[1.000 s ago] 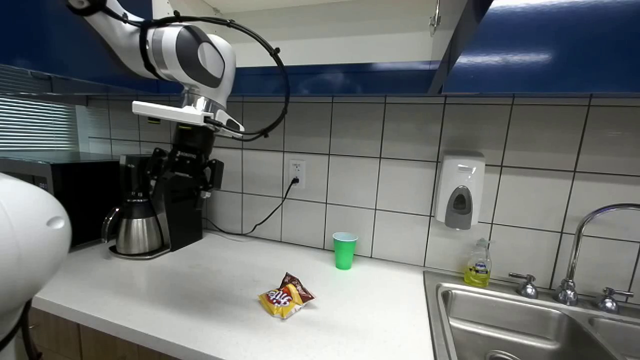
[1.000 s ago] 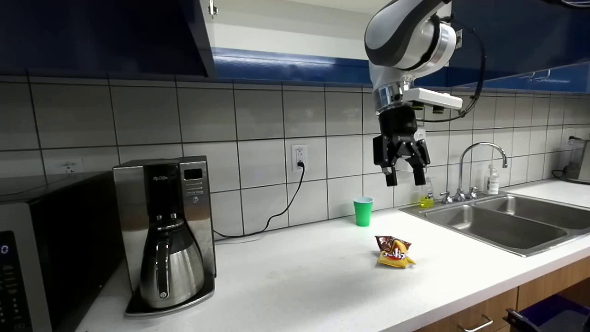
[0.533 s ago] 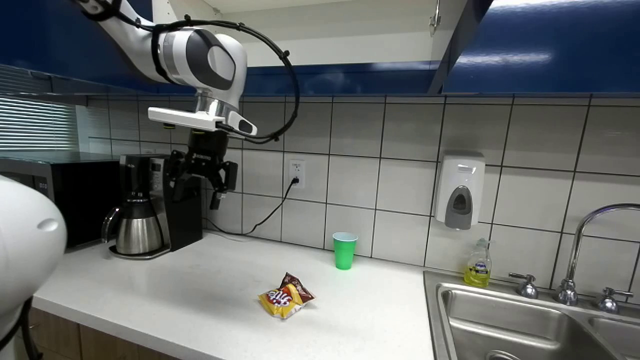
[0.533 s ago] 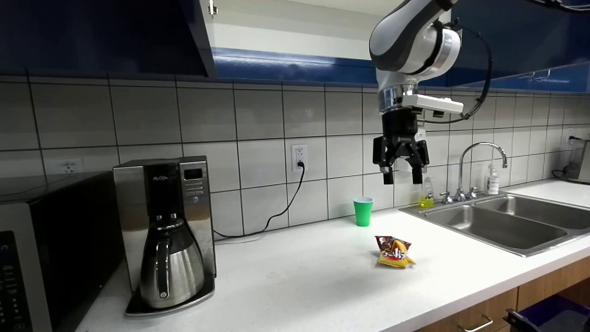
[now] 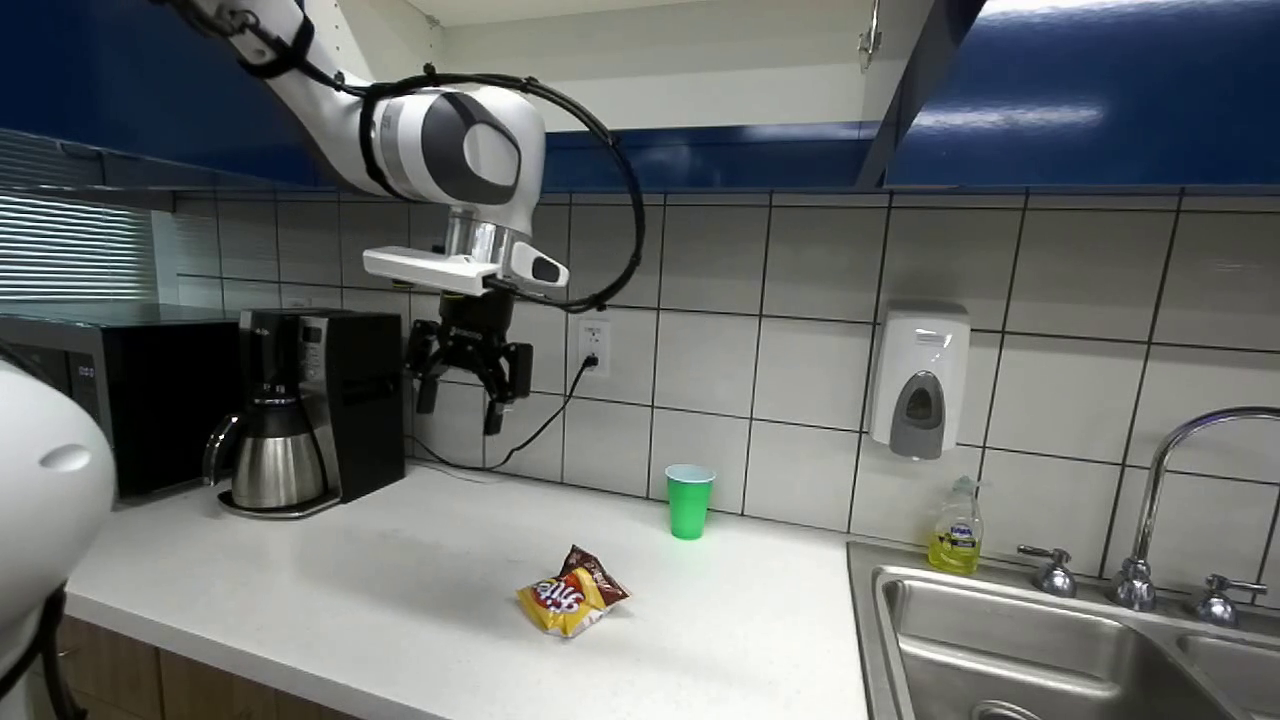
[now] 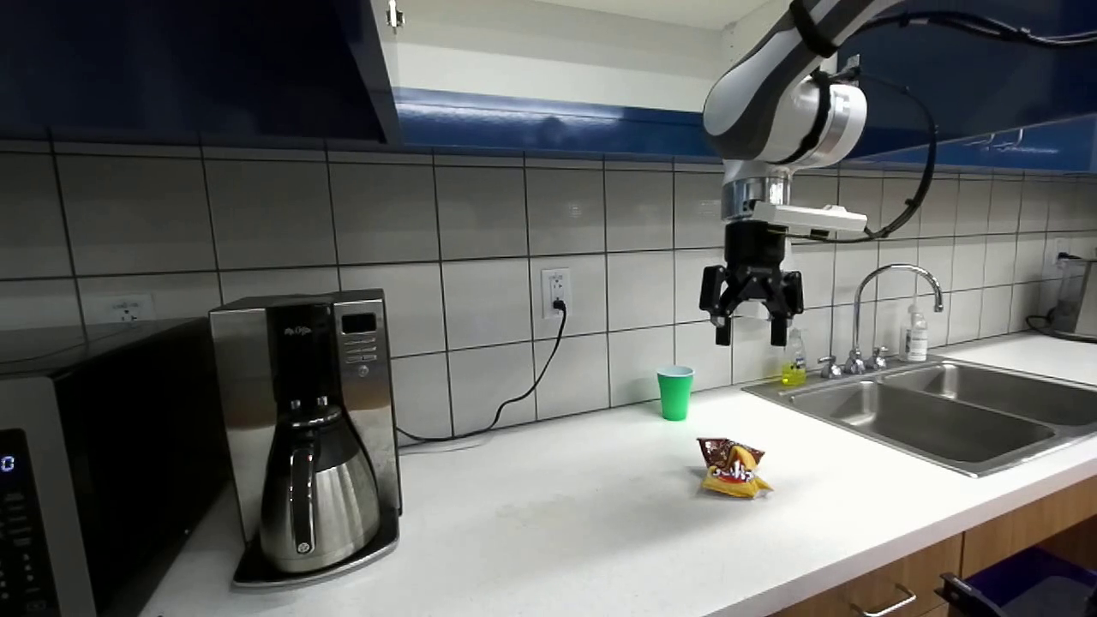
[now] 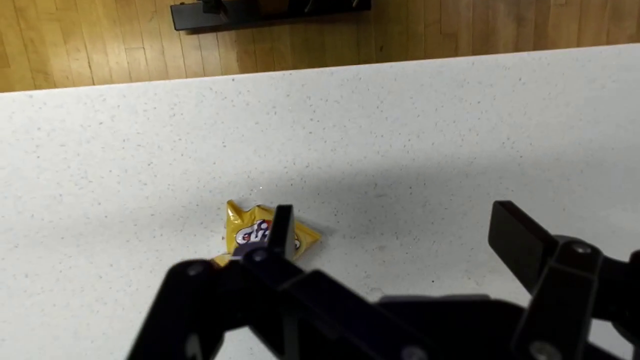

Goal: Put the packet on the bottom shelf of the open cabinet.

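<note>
The crinkled packet, yellow and dark brown, lies on the counter in both exterior views (image 5: 570, 598) (image 6: 734, 470). In the wrist view the packet (image 7: 245, 227) is partly hidden behind the left finger. My gripper is open and empty, pointing down, well above the counter in both exterior views (image 5: 459, 408) (image 6: 751, 334). In the wrist view the gripper's (image 7: 392, 220) fingers are wide apart, with bare counter between them. The open cabinet (image 5: 660, 95) has a white interior, also in an exterior view (image 6: 557, 51). Of its bottom shelf, the blue front edge (image 5: 720, 158) shows; its top surface is hidden.
A green cup (image 5: 690, 502) stands behind the packet near the tiled wall. A coffee maker (image 6: 308, 437) and a microwave (image 6: 103, 463) stand at one end. A sink (image 5: 1010, 640) is at the other. An open blue door (image 5: 1090, 100) juts out beside the cabinet opening.
The arm and open gripper have moved right and somewhat lower in an exterior view, nearer to the packet. In both exterior views the packet and cup have not moved.
</note>
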